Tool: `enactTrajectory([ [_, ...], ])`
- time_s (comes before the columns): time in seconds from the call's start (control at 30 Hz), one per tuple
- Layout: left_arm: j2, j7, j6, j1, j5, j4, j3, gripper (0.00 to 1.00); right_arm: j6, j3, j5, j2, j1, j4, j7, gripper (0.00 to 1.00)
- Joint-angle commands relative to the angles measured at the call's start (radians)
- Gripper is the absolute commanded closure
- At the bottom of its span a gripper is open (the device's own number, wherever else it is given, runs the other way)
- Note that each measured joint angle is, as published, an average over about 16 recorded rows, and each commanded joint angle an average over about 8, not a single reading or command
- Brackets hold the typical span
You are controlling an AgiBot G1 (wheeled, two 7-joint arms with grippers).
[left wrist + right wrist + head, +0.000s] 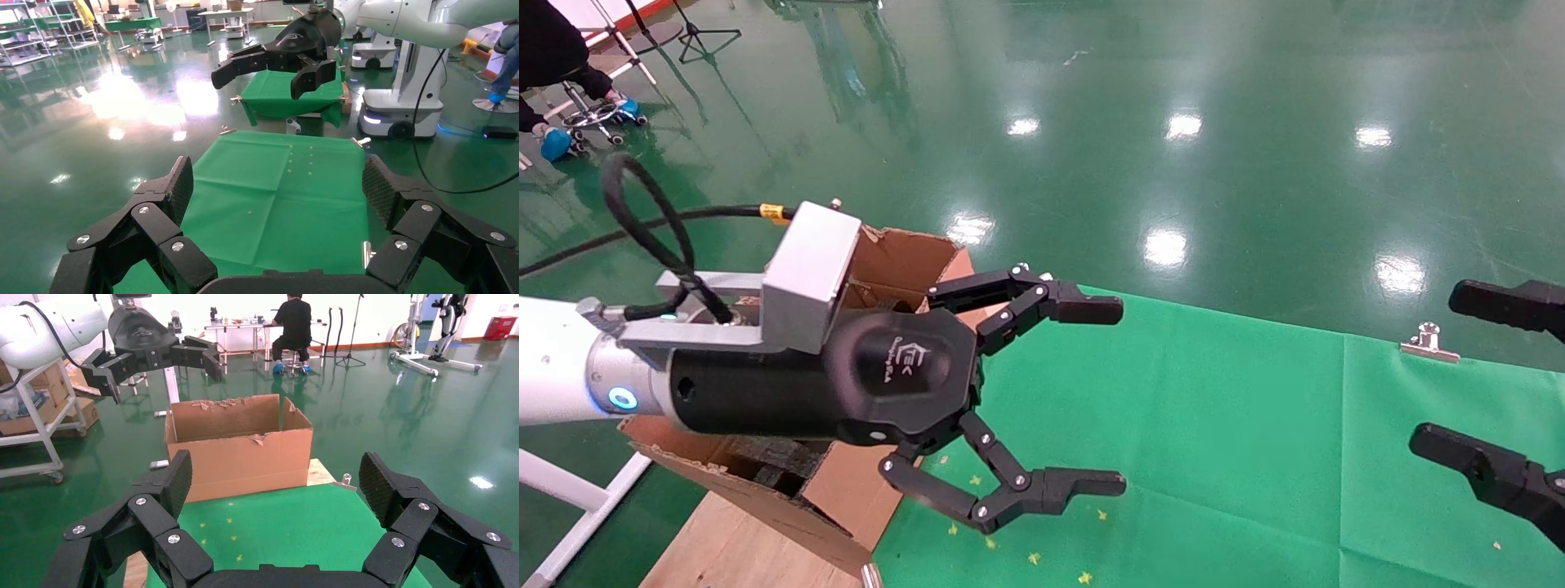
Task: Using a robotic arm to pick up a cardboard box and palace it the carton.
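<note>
Matt black plastic left gripper (1042, 400) with brushed-metal wrist block (811, 273); beyond the jaws, matt green cloth (1214, 425), rough corrugated cardboard carton (242, 447), glossy green floor (1173, 122).

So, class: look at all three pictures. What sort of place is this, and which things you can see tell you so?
Probably a robotics lab or test hall: a wide glossy green floor, other white robots on wheeled bases, a person at a workbench, and a green-clothed table beside a carton.

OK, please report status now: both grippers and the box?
Left gripper open, empty, beside carton. Right gripper open, empty, over green cloth. Box in view.
</note>
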Motion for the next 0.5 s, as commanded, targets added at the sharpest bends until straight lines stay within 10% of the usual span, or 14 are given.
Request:
enactTrajectory([
  [0.03,0.000,0.000,-0.001,-0.001,0.001,0.001,0.000,0.00,0.000,0.000,0.000,0.000,0.000,0.000,0.000,0.00],
  [0.5,-0.001,-0.001,-0.002,-0.002,0.005,0.004,0.001,0.00,0.000,0.000,0.000,0.000,0.000,0.000,0.000,0.00],
])
